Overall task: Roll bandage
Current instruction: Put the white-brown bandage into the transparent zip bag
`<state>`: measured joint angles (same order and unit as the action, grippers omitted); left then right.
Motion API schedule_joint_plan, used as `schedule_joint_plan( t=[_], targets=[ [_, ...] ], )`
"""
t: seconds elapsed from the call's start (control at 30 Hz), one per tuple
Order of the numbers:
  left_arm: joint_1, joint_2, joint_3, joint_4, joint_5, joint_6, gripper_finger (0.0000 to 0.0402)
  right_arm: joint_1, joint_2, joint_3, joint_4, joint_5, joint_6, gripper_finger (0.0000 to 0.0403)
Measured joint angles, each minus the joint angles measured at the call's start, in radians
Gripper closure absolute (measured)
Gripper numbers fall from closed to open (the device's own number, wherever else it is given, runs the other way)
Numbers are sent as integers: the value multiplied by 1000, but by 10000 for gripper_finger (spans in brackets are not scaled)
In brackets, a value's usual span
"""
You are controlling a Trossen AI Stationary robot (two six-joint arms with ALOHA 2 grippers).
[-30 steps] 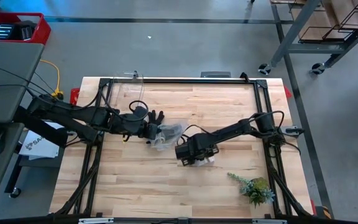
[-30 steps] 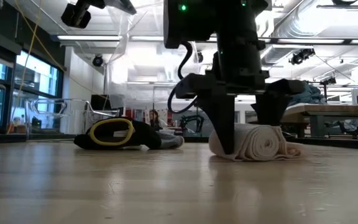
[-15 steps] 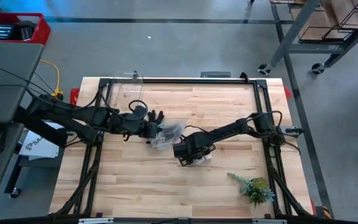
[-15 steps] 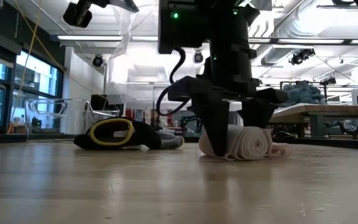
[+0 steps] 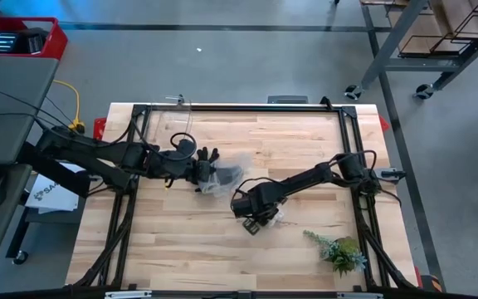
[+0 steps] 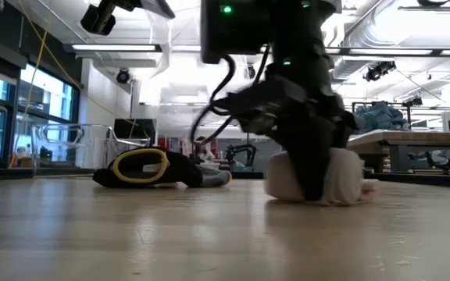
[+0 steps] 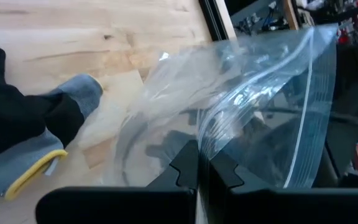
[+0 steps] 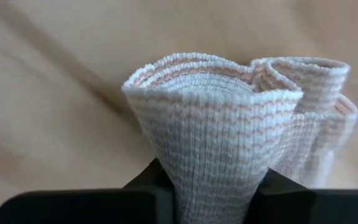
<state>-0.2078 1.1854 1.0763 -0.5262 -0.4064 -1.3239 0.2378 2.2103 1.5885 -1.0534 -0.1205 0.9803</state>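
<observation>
pinching the rolled bandage (image 6: 330, 176) mid-table, the right end effector (image 5: 256, 218) sits well clear of every edge.

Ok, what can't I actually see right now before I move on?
- High view: the bandage is mostly covered by the right gripper.
- Low view: the roll's middle is hidden behind the same gripper; motion blur.
- Right wrist view: bandage fills the frame, its lower end cut off.
- Left wrist view: the bag screens what's behind it.

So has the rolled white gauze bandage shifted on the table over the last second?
No. In the high view the rolled white gauze bandage, pinched in the right gripper, sits in about the same place on the table as before.
</observation>
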Motion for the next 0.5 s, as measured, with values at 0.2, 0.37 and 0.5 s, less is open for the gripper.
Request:
schedule_joint_plan(
  t=[0.2,0.37,0.5],
  targets=[
    [19,0,0,0,-8,0,401,4,-136,-10,-117,148,-42,337],
    [28,0,0,0,-22,0,401,11,-286,-6,-162,202,-14,337],
    [33,0,0,0,-22,0,401,15,-444,-4,-174,252,48,337]
  ],
)
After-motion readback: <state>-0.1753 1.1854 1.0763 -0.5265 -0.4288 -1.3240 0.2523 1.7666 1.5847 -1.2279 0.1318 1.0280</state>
